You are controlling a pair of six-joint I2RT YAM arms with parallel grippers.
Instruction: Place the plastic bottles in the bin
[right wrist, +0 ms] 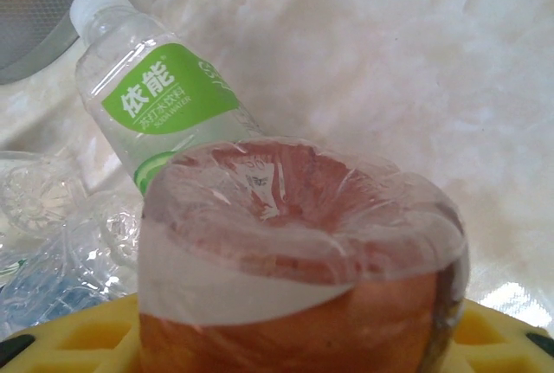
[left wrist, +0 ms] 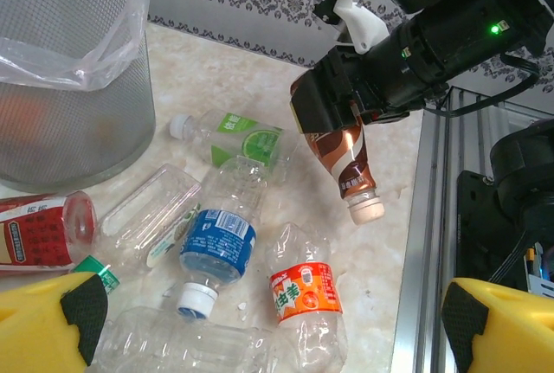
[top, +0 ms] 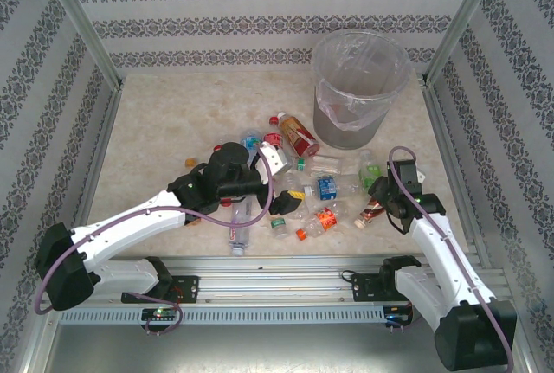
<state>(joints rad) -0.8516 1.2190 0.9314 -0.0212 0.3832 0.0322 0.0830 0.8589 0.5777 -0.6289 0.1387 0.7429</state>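
Note:
Several plastic bottles lie in a heap mid-table: an orange-label one (left wrist: pixel 305 295), a blue-label one (left wrist: pixel 216 243), a green-label one (left wrist: pixel 247 139) (right wrist: pixel 160 92) and a red-label one (left wrist: pixel 39 230). My left gripper (left wrist: pixel 268 330) (top: pixel 287 184) hovers open over the heap, nothing between its yellow fingers (left wrist: pixel 52 321). My right gripper (top: pixel 379 202) (left wrist: pixel 333 109) (right wrist: pixel 303 338) is shut on a brown bottle (left wrist: pixel 351 161) (right wrist: pixel 303 243) (top: pixel 370 214), which hangs tilted, cap down, just above the table. The bin (top: pixel 359 87) (left wrist: pixel 69 70) stands at the back right, bag over its rim.
More clear bottles (top: pixel 238 234) lie toward the front of the table. An aluminium rail (top: pixel 286 271) runs along the near edge, and frame posts (top: pixel 82 22) and patterned walls close in the sides and back. The right arm (left wrist: pixel 450 27) sits right of the heap.

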